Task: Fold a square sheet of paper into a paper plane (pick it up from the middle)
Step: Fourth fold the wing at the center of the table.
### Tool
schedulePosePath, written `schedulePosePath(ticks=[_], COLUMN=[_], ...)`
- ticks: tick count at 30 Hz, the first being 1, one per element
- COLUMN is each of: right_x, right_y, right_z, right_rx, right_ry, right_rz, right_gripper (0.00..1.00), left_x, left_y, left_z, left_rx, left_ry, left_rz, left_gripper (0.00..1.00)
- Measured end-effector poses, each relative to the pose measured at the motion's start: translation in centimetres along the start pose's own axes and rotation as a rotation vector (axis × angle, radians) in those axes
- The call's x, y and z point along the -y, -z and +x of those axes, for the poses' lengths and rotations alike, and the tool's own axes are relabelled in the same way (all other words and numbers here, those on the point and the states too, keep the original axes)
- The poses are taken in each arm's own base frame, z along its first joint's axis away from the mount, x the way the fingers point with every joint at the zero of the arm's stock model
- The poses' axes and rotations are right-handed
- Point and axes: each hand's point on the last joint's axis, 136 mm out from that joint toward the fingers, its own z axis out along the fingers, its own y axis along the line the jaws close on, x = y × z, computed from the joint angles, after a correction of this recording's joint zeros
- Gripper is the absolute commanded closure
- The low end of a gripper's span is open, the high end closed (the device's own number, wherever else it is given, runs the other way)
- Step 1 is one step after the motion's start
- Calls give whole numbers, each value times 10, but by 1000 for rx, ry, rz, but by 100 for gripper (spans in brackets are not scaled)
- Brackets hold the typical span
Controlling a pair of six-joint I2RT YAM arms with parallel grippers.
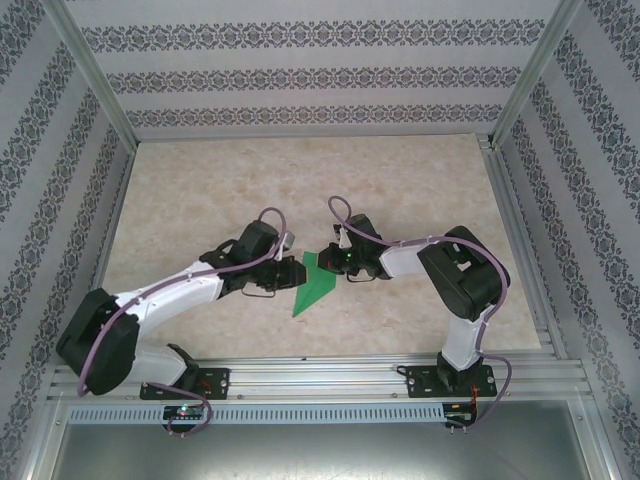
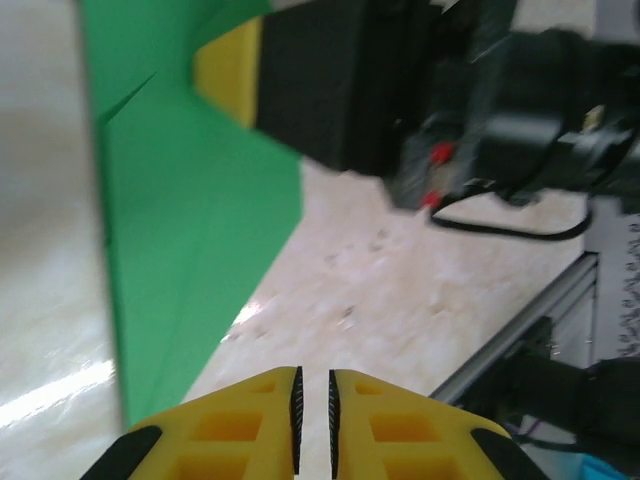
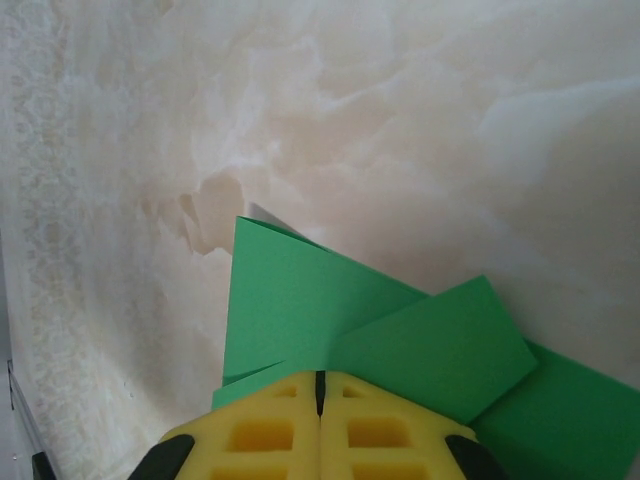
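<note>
3 walls [image 1: 300,80] papered in grey-patterned stripes close in a pale marbled table [image 1: 400,180]. 1 aluminium rail [image 1: 330,375] runs along the table's near edge and carries the bases of 2 arms.

The left arm [image 1: 170,295] is white and black, with 1 purple cable [image 1: 262,222] looped over it, and it reaches in toward the table's middle. The left gripper [image 1: 298,271] is raised over the table, just beside the left edge of the green paper [image 1: 315,283]. In its wrist view its 2 yellow fingers [image 2: 260,420] are parted by a thin slit and grasp nothing.

There is 1 piece of green paper in all. It is folded into a slim pointed shape, it lies near the middle of the table between the 2 grippers, and its tip points toward the near rail. The left wrist view shows its broad green face [image 2: 190,230] with 1 straight left edge. The right wrist view shows 2 overlapping flaps [image 3: 300,300] spreading out from the fingertips.

The right gripper [image 1: 338,262] meets the far end of the paper. Its 2 yellow fingers [image 3: 380,430] are pressed tight together, and the paper runs in at their tips, pinched there.

The right arm [image 1: 460,270] bends back to its base and also carries 1 purple cable [image 1: 345,215].
</note>
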Motion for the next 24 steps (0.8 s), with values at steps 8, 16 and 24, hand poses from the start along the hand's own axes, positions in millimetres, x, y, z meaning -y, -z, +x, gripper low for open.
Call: schedulePosePath(ticks=[8, 16, 24], right_x=[0, 1, 1], right_y=[0, 0, 0], right_z=[0, -1, 0], right_rx=[11, 15, 15], right_ry=[-13, -19, -21], right_rz=[-5, -5, -5], right_gripper=[95, 95, 95], left_x=[-34, -56, -62], left_y=[-56, -70, -64], left_z=[6, 23, 34], left_rx=[-108, -128, -109], left_ry=[133, 189, 143], left_rz=[-53, -56, -10], left_gripper=[84, 84, 83])
